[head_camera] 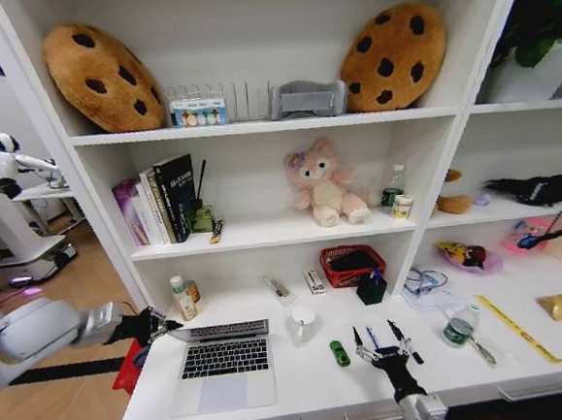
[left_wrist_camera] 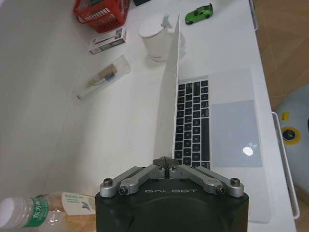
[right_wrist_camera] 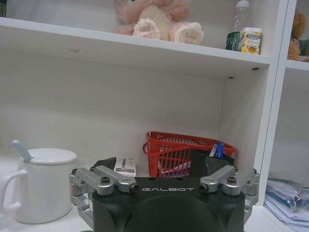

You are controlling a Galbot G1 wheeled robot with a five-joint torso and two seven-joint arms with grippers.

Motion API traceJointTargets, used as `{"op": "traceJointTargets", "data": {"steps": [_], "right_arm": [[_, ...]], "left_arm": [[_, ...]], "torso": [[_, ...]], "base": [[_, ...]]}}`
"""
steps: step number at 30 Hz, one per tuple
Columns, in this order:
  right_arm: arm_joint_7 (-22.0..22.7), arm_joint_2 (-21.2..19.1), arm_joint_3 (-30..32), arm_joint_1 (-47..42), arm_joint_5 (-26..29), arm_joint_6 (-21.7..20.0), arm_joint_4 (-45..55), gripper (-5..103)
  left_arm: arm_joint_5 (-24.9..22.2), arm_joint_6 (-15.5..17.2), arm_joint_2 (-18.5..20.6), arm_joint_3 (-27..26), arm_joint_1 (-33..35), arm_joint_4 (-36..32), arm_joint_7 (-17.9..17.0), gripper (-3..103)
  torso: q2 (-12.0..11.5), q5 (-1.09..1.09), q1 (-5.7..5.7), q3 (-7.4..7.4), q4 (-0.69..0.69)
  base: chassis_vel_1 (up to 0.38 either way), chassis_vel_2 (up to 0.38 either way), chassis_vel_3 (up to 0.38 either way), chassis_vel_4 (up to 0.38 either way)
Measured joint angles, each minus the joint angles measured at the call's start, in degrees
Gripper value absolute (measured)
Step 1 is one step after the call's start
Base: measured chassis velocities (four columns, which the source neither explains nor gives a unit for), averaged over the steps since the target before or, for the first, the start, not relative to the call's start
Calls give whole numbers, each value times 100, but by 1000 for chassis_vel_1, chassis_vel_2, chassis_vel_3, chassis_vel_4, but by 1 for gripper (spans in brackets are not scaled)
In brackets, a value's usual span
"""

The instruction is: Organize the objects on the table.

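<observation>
White shelving backs the tabletop point(head_camera: 304, 383). On it, at about 7 o'clock in the head view, sits the laptop point(head_camera: 223, 365). Its lid is tipped well down, and the left claw point(head_camera: 157, 329) has its fingers pressed together on the lid's left edge. The right claw point(head_camera: 382, 355) hovers spread at 5 o'clock, over the pens point(head_camera: 372, 338), with a green car point(head_camera: 340, 353) just beside. If the pinch slips, the lid could drop hard, or the push could skid the laptop toward the mug point(head_camera: 304, 323). From the left wrist, the screen is edge-on, so its face is hidden. The left fingertips are in view just above the claw body.
</observation>
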Motion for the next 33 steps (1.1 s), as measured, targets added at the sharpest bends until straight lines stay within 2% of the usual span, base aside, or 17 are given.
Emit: {"op": "traceJointTargets", "data": {"steps": [6,11,12,15,17,18,20,21,22,23,25,27,29,30,31,32,33], "right_arm": [[-5,70,-20,-83,-98,136,-106,100],[-6,70,-29,-113,-120,191,-144,100],[-7,61,-37,-143,-136,205,-147,100],[-7,57,-47,-157,-147,208,-148,100],[-5,58,-61,-156,-151,198,-128,100],[-5,58,-61,-156,-151,198,-128,100],[73,51,-88,-156,-170,145,-67,100],[120,50,-95,-155,-177,125,-55,100],[120,50,-95,-155,-177,125,-55,100],[200,50,-101,-148,-183,95,-39,100],[225,52,-100,-145,-184,85,-34,100],[313,55,-100,-139,-179,40,-12,100],[378,48,-97,-138,-152,-9,10,100],[378,48,-97,-138,-152,-9,10,100],[451,25,-96,-152,-129,-66,31,100],[636,-57,-94,-184,-96,-173,55,100],[636,-57,-94,-184,-96,-173,55,100]], "left_arm": [[859,-173,-466,67,134,-151,484,0],[1270,-293,-952,158,316,-288,611,0],[1470,-362,-1246,165,445,-364,649,0],[1582,-482,-1597,153,528,-393,574,0],[1452,-635,-1976,122,515,-334,212,0],[1452,-635,-1976,122,515,-334,212,0],[1115,-640,-2570,78,448,-260,-537,6],[1045,-629,-2741,69,413,-245,-712,6],[1045,-629,-2741,69,413,-245,-712,6],[942,-591,-3070,43,355,-228,-1018,11],[906,-584,-3197,32,342,-225,-1114,11],[755,-564,-3744,13,322,-214,-1528,27],[636,-640,-4322,11,331,-200,-1932,32],[636,-640,-4322,11,331,-200,-1932,32],[558,-787,-4818,12,361,-195,-2236,43],[436,-1030,-5745,-49,436,-254,-2882,48],[436,-1030,-5745,-49,436,-254,-2882,48]], "torso": [[0,0,0,0,-1],[0,0,0,0,0],[0,-2,0,0,1],[0,-1,-1,0,1],[0,0,-1,0,0],[0,0,-1,0,0],[0,1,0,0,-2],[0,1,0,0,-2],[0,1,0,0,-2],[0,0,0,0,-2],[0,1,0,0,-3],[0,0,0,0,0],[0,1,0,0,-1],[0,1,0,0,-1],[0,-2,-1,0,2],[0,0,-1,-1,3],[0,0,-1,-1,3]], "base": [[0,0,0,0],[0,0,0,0],[0,0,0,0],[0,0,0,0],[0,0,0,0],[0,0,0,0],[0,0,0,0],[0,0,0,0],[0,0,0,0],[0,0,0,0],[0,0,0,0],[0,0,0,0],[0,0,0,0],[0,0,0,0],[0,0,0,0],[0,0,0,0],[0,0,0,0]]}}
